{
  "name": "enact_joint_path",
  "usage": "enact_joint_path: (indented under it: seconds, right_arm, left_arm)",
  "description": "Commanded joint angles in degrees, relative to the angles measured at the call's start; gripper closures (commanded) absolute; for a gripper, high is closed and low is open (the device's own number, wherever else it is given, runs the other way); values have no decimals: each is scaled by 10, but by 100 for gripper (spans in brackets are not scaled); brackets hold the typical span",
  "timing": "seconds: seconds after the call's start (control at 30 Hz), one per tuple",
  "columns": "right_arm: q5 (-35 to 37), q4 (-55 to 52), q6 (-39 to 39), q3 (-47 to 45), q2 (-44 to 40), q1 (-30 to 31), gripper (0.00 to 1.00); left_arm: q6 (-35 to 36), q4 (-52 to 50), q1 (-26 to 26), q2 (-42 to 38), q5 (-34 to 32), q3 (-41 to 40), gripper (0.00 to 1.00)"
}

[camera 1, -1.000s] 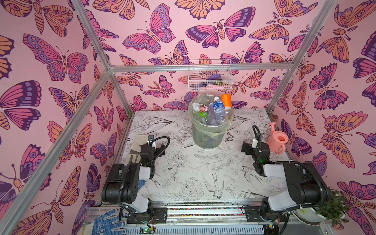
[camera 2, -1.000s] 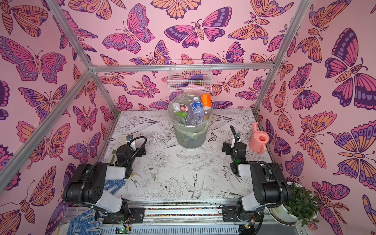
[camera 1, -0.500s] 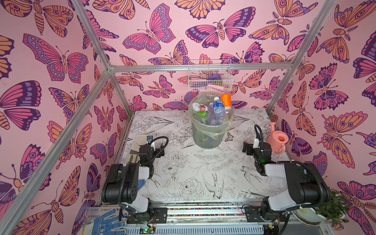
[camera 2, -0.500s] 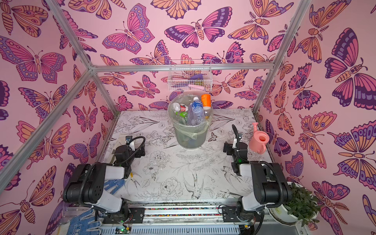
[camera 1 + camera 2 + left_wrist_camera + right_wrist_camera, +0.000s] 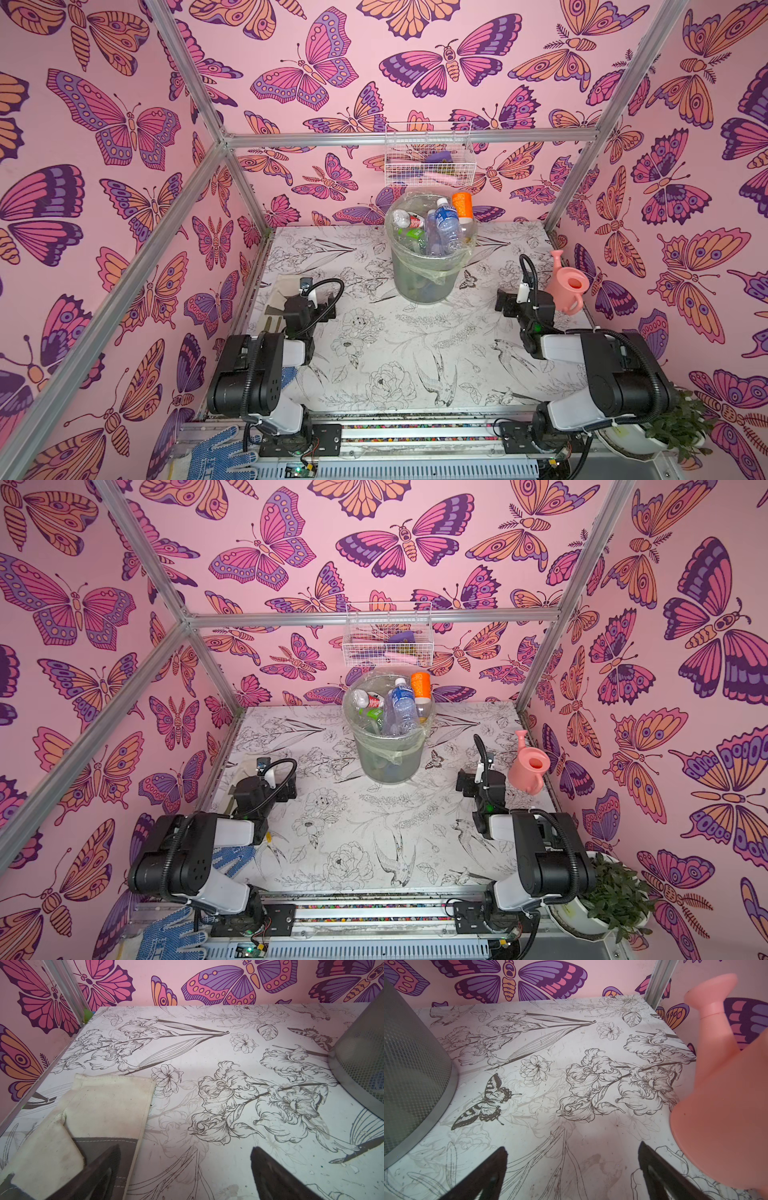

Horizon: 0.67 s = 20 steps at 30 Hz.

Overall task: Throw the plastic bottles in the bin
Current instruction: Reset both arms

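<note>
Plainly, the flower-printed table [image 5: 395, 353] carries no loose bottle in any view. That decides the coming move: I judge there is nothing left to pick.

The bin [image 5: 419, 286], a grey mesh bucket with a clear liner folded over its rim, stands at the table's 12 o'clock, close to the back wall. Under the white wire basket [image 5: 428, 160], it is by far the tallest thing on the surface.

From the left gripper [image 5: 185, 1148] the bin lies at about 2 o'clock. From the right gripper [image 5: 572, 1146] it lies at about 10 o'clock. Neither arm is clearly the nearer.

Both grippers sit low over the table with their jaws spread wide and nothing between them. A cream and grey cloth mitt [image 5: 108, 1105] lies under the left one. The pink watering can [image 5: 567, 289] stands just beside the right one, at its 3 o'clock.

The plastic bottles [image 5: 436, 232] are all in the bin, heaped above its rim. A clear one with a blue label [image 5: 448, 218] stands nearly upright, its white cap towards 12 o'clock. An orange-labelled one [image 5: 462, 204] pokes up at the rim's 1 o'clock. A red-labelled one [image 5: 409, 220] lies across at 10 o'clock, with a scrap of green [image 5: 413, 234] below it.

With the pile that high, the top bottles could probably roll off.
</note>
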Motion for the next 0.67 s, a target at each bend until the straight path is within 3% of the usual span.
enact_joint_path:
  seconds: [0.0,0.63]
  right_arm:
    - [-9,-1,-2,8,-6,-1,1]
    - [-12,-2,-4,9,-5,-2,1]
  left_arm:
    - [0,4,2,-2,6,3,1]
    - [-1,1,3,-2,8,5,1]
